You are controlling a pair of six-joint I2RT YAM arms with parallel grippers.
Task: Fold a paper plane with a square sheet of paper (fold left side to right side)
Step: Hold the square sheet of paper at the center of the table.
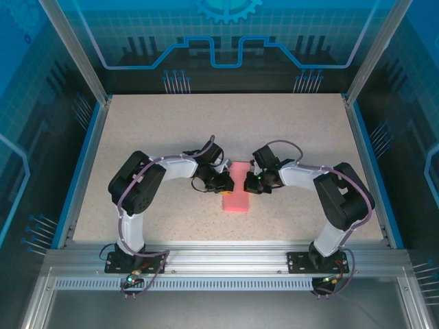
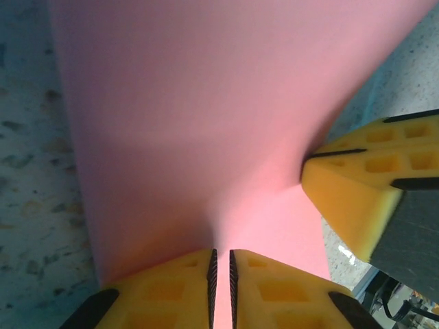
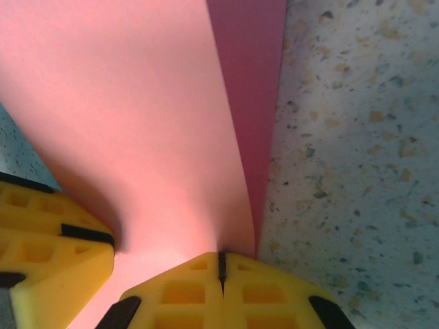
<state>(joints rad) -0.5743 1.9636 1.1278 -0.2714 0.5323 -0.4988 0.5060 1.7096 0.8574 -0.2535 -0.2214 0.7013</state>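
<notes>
The square sheet of paper (image 1: 238, 197) is salmon pink and lies at the table's middle, doubled over into a narrow upright rectangle. My left gripper (image 1: 226, 182) meets its left side and my right gripper (image 1: 252, 183) its right side. In the left wrist view the sheet (image 2: 206, 103) bows up and runs into the thin slit between my left gripper's (image 2: 222, 255) yellow pads, which are slightly open. In the right wrist view the top layer (image 3: 123, 103) curls over a darker lower layer (image 3: 257, 82), and its edge ends in my right gripper (image 3: 221, 257), shut on it.
The speckled beige table (image 1: 151, 137) stretches around the paper, bounded by blue rails and metal posts. The other arm's yellow finger (image 2: 357, 199) presses close at the sheet's right, and a yellow finger (image 3: 48, 264) sits at the lower left of the right wrist view.
</notes>
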